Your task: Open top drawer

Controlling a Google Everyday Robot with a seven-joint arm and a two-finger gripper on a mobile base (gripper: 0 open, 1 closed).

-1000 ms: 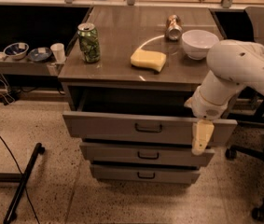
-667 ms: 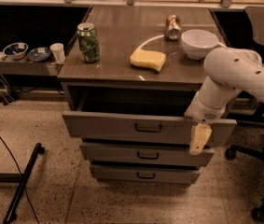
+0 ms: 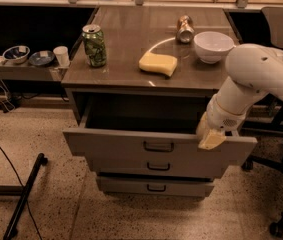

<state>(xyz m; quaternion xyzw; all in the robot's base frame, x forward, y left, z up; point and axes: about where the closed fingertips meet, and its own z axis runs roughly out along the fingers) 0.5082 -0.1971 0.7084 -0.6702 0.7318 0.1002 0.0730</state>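
The top drawer (image 3: 116, 147) is a wide grey metal drawer with a small dark bail handle (image 3: 158, 146) at its centre. It stands pulled well out from the cabinet, its dark inside showing. My gripper (image 3: 210, 138) is at the drawer front's upper right edge, to the right of the handle, on my white arm (image 3: 261, 79) that comes in from the right. Two lower grey drawers (image 3: 156, 186) sit below; the middle one also juts out a little.
On the cabinet top (image 3: 126, 76) stand a green can (image 3: 94, 45), a yellow sponge (image 3: 158, 63), a white bowl (image 3: 213, 46) and a tipped metal can (image 3: 184, 28). A side shelf at left holds small bowls (image 3: 16, 53) and a cup (image 3: 61, 55). A chair base (image 3: 281, 204) is at right.
The drawer has come a little further out. My gripper has stayed at about the same height, at the front's upper right edge.
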